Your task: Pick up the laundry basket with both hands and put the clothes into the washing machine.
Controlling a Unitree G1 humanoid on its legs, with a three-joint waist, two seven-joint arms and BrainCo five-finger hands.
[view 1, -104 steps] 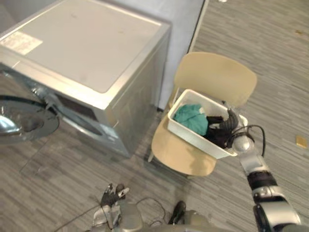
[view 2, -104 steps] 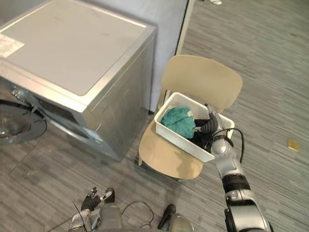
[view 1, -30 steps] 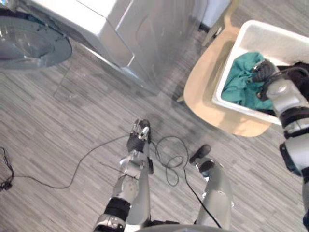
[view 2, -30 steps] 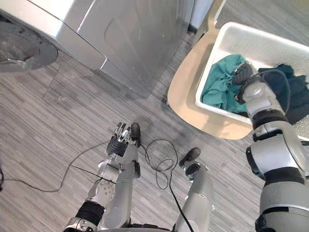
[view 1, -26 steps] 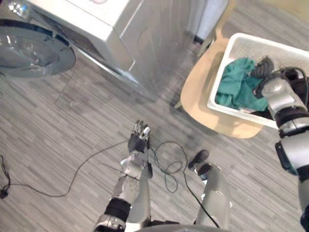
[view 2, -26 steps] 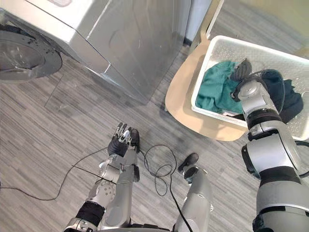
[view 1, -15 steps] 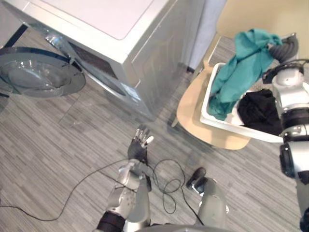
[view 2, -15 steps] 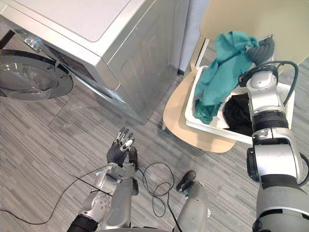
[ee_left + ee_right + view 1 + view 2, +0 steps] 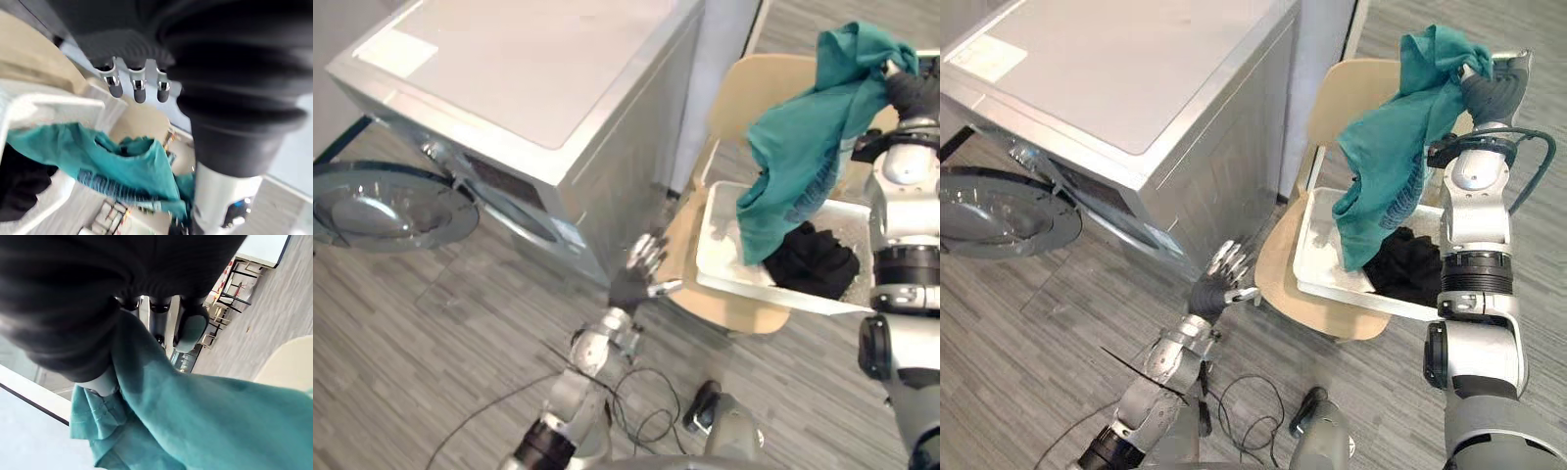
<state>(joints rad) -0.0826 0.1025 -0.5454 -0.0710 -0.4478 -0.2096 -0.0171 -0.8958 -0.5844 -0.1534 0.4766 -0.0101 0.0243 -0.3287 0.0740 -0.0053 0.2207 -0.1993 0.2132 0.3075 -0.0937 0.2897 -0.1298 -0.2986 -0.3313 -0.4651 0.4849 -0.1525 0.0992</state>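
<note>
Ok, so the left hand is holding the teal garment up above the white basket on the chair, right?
No, it is the right hand that holds the teal garment up above the white basket on the chair; the right eye view shows it, fingers curled on the cloth. The left hand is open, low beside the chair seat.

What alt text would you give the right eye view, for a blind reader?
The robot's right hand holds a teal garment above a white laundry basket on a beige chair; black clothing lies inside. Its open left hand is raised near the chair, beside a washing machine with its door open.
</note>
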